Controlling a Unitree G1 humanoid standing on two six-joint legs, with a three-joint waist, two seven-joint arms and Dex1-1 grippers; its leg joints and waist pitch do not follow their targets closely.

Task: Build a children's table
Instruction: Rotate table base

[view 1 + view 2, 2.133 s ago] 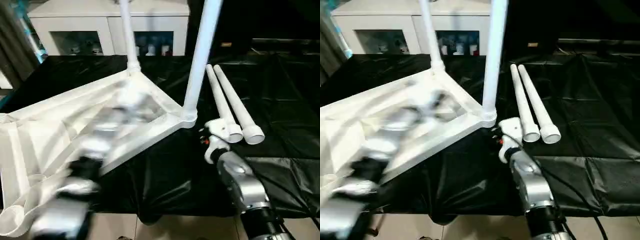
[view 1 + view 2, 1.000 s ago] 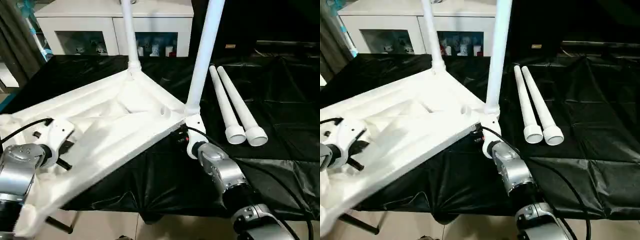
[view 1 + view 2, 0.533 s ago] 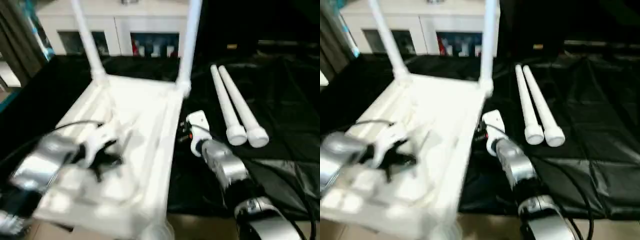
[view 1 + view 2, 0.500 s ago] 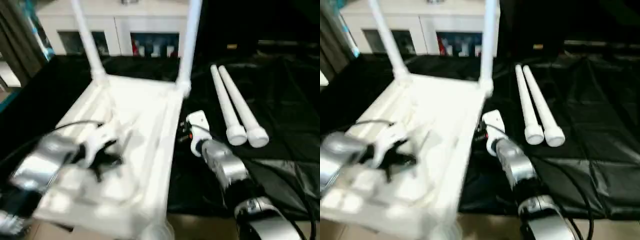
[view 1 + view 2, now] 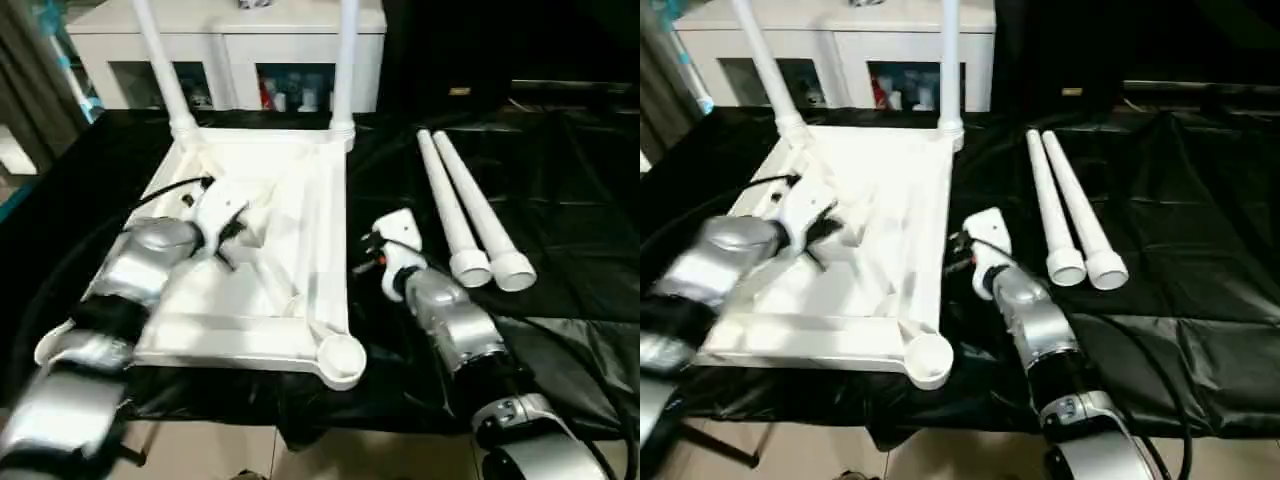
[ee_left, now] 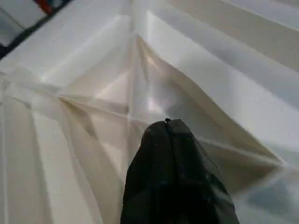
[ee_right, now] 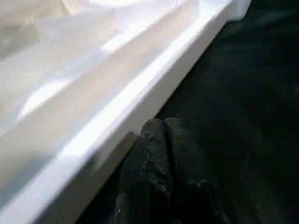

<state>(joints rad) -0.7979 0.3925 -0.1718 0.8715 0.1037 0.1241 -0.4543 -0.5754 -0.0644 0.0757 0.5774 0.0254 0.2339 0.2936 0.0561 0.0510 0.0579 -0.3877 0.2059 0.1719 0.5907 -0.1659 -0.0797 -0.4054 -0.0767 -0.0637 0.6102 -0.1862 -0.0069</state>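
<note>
The children's table (image 5: 318, 200) lies upside down on the black cloth, ribbed underside up. Two of its legs stand upright in the far corner sockets, one on the left (image 5: 160, 62) and one on the right (image 5: 347, 60). The near right socket (image 5: 342, 356) is empty. Two loose legs (image 5: 452, 210) lie side by side to the right. My left gripper (image 6: 167, 122) is shut, its tip on the ribs (image 6: 135, 70) in the middle of the underside. Shut too, my right gripper (image 7: 162, 122) sits low on the cloth beside the table's right rim (image 7: 154, 88).
The big table's black cloth (image 5: 570, 190) spreads wrinkled to the right and behind. A white glass-door cabinet (image 5: 230, 45) stands at the back. The big table's front edge and the floor (image 5: 300, 460) run along the bottom, close under the small table's near rim.
The small table has turned and settled flat, its fitted legs now at the far side. My right gripper has let go of the corner, closed and now lies beside the rim.
</note>
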